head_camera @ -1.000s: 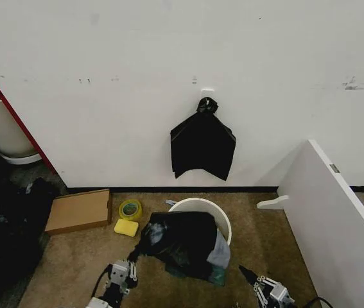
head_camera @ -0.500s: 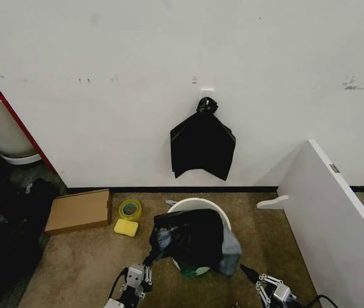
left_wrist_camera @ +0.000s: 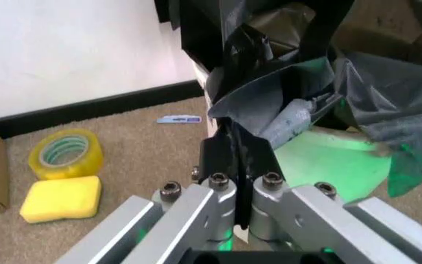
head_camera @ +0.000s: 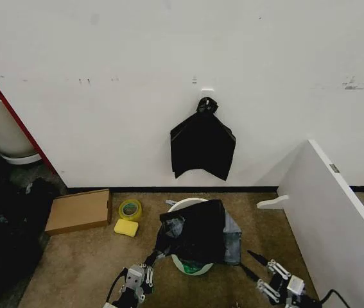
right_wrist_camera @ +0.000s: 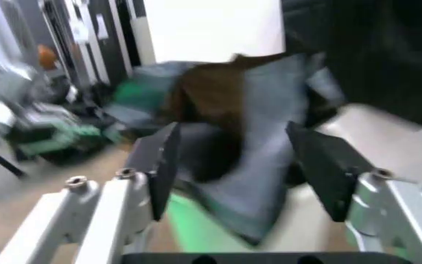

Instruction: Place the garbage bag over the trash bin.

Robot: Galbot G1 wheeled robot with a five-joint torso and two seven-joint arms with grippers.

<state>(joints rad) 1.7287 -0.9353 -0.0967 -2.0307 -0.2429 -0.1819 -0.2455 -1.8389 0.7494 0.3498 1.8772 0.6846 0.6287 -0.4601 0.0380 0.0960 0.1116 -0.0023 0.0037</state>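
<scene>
The glossy black garbage bag (head_camera: pixel 198 232) lies draped over the round white trash bin (head_camera: pixel 180 204), hiding most of the rim and sticking out past the right side. My left gripper (head_camera: pixel 151 260) is low at the bin's near left, shut on a corner of the bag. In the left wrist view the gripper (left_wrist_camera: pixel 234 165) pinches a black fold of the bag (left_wrist_camera: pixel 270 82), with the bin's green lower part (left_wrist_camera: pixel 321 165) behind it. My right gripper (head_camera: pixel 248 262) stands open at the bin's near right, just off the bag. In the right wrist view the gripper (right_wrist_camera: pixel 240 165) faces the blurred bag (right_wrist_camera: pixel 259 115).
A flat black bag (head_camera: pixel 202 146) hangs from a wall hook above the bin. A yellow tape roll (head_camera: pixel 130 209), a yellow sponge (head_camera: pixel 126 227) and a cardboard box (head_camera: pixel 79 210) lie on the carpet to the left. A white panel (head_camera: pixel 336 218) slants along the right.
The bag has been carried up and toward the wall, so it now covers more of the bin. My left gripper moved right with its corner. The right gripper shifted a little right.
</scene>
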